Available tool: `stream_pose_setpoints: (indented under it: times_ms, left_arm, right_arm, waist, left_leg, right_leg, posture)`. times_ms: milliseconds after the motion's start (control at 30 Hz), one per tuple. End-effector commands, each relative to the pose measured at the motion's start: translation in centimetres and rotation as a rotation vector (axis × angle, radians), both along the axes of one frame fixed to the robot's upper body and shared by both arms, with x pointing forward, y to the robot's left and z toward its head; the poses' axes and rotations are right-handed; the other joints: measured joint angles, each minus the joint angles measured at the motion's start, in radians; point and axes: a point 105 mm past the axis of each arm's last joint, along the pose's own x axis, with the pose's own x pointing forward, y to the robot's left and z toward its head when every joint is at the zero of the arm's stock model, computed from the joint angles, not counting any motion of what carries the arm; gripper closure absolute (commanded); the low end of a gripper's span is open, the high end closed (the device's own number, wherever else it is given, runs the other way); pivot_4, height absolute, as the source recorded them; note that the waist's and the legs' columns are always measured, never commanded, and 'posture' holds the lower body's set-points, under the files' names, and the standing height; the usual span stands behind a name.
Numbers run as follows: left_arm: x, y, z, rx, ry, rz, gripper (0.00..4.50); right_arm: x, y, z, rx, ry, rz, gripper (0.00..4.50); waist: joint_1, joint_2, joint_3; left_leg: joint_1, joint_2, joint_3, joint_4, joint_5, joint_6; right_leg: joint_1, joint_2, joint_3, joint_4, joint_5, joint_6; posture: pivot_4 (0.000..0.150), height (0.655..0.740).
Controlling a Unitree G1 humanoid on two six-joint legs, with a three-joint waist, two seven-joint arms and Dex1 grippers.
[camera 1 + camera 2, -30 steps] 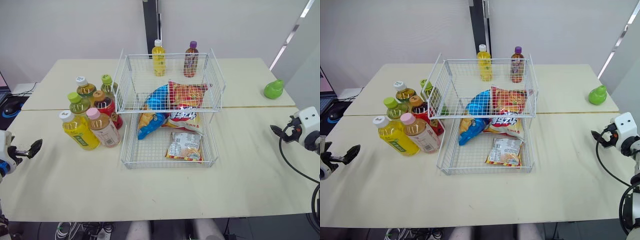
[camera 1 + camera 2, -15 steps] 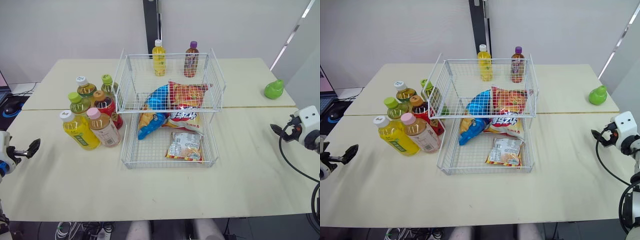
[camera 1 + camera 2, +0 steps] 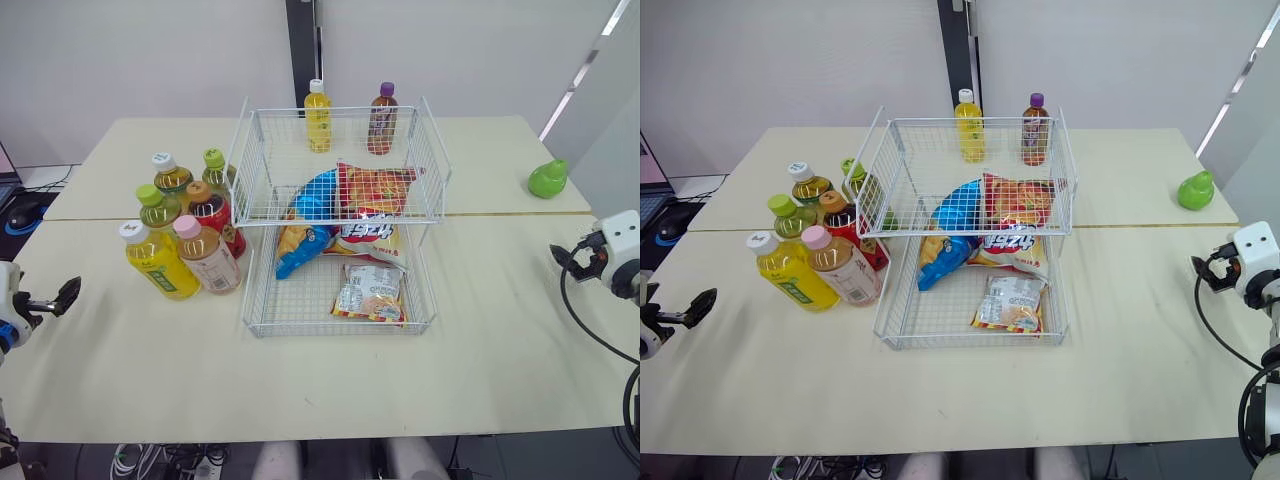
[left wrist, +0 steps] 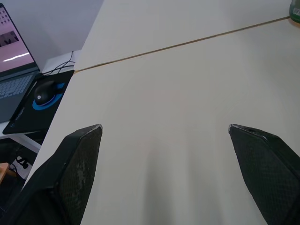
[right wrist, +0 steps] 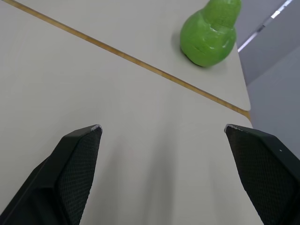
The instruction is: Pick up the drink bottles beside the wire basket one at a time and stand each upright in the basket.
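Drink bottles (image 3: 190, 225), six capped plastic ones, stand clustered on cream table (image 3: 480, 340) just beside left wall of white two-tier wire basket (image 3: 262, 160). Yellow bottle (image 3: 317, 118) & brown bottle (image 3: 380, 120) upright at its far edge; inside or behind, can't tell. L gripper (image 4: 164, 127) & R gripper (image 5: 161, 126): fingers spread wide, empty, over bare tabletop.

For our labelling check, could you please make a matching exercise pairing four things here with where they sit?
Things: 1 pink-capped bottle; 2 green pear-shaped object; 3 silver snack packet; 4 computer mouse.
Places: A lower tier of the basket; B mat beside the laptop; C table, left of the basket; D table, right of the basket.
Pairs: 1-C, 2-D, 3-A, 4-B.
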Motion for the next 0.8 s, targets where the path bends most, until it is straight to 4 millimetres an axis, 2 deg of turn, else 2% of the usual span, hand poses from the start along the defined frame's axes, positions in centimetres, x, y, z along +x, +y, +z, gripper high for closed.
stream_pose_setpoints:
  times_ms: [33,167,267,333,400,533,633,733,800]
  left_arm:
    - [0.0,0.4,1.7,0.047,-0.029,0.000,0.02]
    - [0.0,0.3,1.6,0.050,-0.026,-0.004,0.02]
    - [0.1,0.2,1.5,0.050,-0.021,-0.004,0.02]
    - [0.2,0.3,1.2,0.064,-0.010,0.005,0.02]
    - [0.4,0.1,1.0,0.058,-0.013,0.007,0.02]
    - [0.8,-0.6,0.4,0.044,-0.013,-0.008,0.02]
    - [1.0,-0.9,0.1,0.037,-0.011,-0.016,0.02]
    - [1.2,-1.0,0.0,0.031,-0.013,-0.017,0.02]
    - [1.3,-1.1,0.0,0.029,-0.017,-0.018,0.02]
  right_arm:
    - [0.2,-1.3,2.8,-0.038,-0.114,-0.084,0.00]
    - [0.7,-0.7,5.3,-0.046,-0.241,-0.066,0.00]
    - [1.2,1.6,8.6,0.024,-0.327,0.105,0.00]
    - [1.4,4.9,11.9,0.079,-0.393,0.301,0.00]
    - [0.8,9.2,15.2,0.132,-0.444,0.529,0.00]
    - [-3.3,18.2,19.8,0.278,-0.405,0.967,0.00]
    - [-6.6,23.2,21.1,0.342,-0.311,1.184,0.00]
    - [-8.2,26.3,21.5,0.342,-0.277,1.279,0.00]
    - [-9.1,27.7,21.5,0.376,-0.256,1.336,0.00]
  waist:
    - [0.000,0.000,0.000]
    - [0.000,0.000,0.000]
    - [-0.003,0.000,0.000]
    - [-0.006,0.000,0.000]
    - [-0.012,0.000,0.000]
    - [-0.008,0.000,0.000]
    - [0.000,0.000,0.000]
    - [0.005,-0.002,-0.001]
    - [0.008,-0.003,-0.002]
  left_leg:
    - [0.000,0.000,0.000,0.000,0.000,0.000]
    - [0.000,0.000,0.000,0.000,0.000,0.000]
    - [0.000,0.000,0.000,0.000,0.000,0.000]
    - [0.000,0.000,0.000,0.000,0.000,0.000]
    - [0.000,0.000,0.000,0.000,0.000,0.000]
    - [0.000,0.002,-0.003,0.000,0.000,0.000]
    - [-0.001,0.005,-0.005,0.000,0.000,-0.001]
    - [-0.001,0.008,-0.004,0.001,0.000,-0.001]
    - [-0.001,0.009,-0.004,0.001,0.000,-0.001]
  right_leg:
    - [0.000,0.000,0.000,0.000,0.000,0.000]
    - [0.000,0.000,0.000,0.000,0.000,0.000]
    - [0.000,0.000,0.000,0.000,0.000,0.000]
    - [0.000,0.000,0.000,0.000,0.000,0.000]
    - [0.000,0.000,0.000,0.001,0.000,0.000]
    - [0.000,0.001,-0.002,0.002,0.000,0.000]
    - [0.000,0.000,-0.004,0.002,0.000,0.000]
    - [0.000,0.000,-0.004,0.001,0.000,0.000]
    - [0.000,0.000,-0.004,0.001,0.000,-0.001]
  posture:
    - [0.150,0.7400]
    - [0.150,0.7400]
    - [0.150,0.7400]
    - [0.150,0.7400]
    - [0.150,0.7400]
    - [0.150,0.7400]
    - [0.150,0.7400]
    - [0.150,0.7400]
    - [0.150,0.7400]
